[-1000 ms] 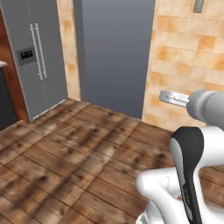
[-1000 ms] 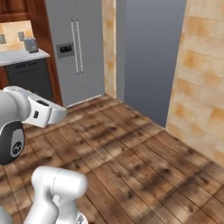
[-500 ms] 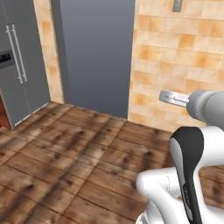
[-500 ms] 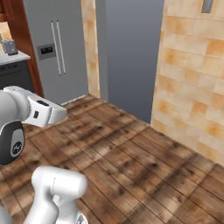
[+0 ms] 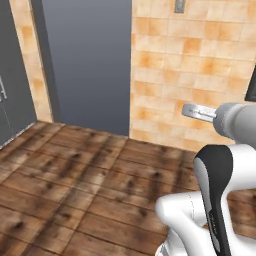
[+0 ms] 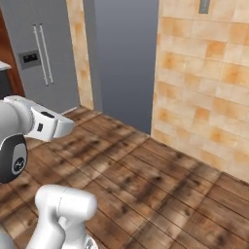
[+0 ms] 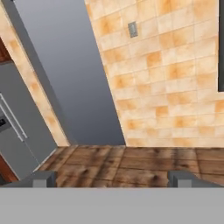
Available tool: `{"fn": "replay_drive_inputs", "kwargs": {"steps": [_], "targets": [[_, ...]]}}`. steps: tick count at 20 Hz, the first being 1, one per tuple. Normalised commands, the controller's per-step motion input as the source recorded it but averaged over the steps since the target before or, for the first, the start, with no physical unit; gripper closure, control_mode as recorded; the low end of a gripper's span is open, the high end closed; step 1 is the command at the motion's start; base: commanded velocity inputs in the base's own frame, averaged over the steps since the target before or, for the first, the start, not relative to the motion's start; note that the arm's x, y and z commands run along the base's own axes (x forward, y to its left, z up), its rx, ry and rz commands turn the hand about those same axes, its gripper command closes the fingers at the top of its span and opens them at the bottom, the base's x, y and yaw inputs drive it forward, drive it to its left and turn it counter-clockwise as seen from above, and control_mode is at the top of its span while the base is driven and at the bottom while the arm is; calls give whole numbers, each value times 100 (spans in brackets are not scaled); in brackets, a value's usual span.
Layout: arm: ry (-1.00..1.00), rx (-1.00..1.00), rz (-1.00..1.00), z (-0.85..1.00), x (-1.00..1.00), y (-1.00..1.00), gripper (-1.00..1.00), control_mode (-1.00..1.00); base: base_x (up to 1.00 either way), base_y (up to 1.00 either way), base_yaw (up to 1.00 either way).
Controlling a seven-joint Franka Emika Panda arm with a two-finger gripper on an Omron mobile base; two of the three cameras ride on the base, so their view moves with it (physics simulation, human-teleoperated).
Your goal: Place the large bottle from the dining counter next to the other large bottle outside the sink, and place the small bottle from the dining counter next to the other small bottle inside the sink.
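A: Ahead of the base, any bottle or surface?

B: None; I cannot tell where the bottles are. There is a wood floor (image 5: 75,190), a tan tile wall (image 5: 200,65), a grey door (image 5: 90,65) and a fridge (image 6: 44,53) off to one side.

A: The tool (image 7: 113,178)?

B: Spread wide, holding nothing, its fingertips (image 7: 43,178) far apart over the floor.

A: How would you take the bottles?

B: My guess: rigid, smooth, probably slippery and easily tipped. Grip the large one round its body, the small one below the neck.
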Motion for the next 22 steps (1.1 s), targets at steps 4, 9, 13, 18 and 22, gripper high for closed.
{"fn": "replay_drive_inputs", "kwargs": {"steps": [4,9,13,18,22], "targets": [[0,0,0,0,0,0,-100,100,0,0,-25],[0,0,0,0,0,0,-100,100,0,0,-25],[0,0,0,0,0,0,-100,100,0,-5,-23],[0,0,0,0,0,0,-100,100,-9,-27,-18],[0,0,0,0,0,0,-100,100,-13,-55,-14]]}}
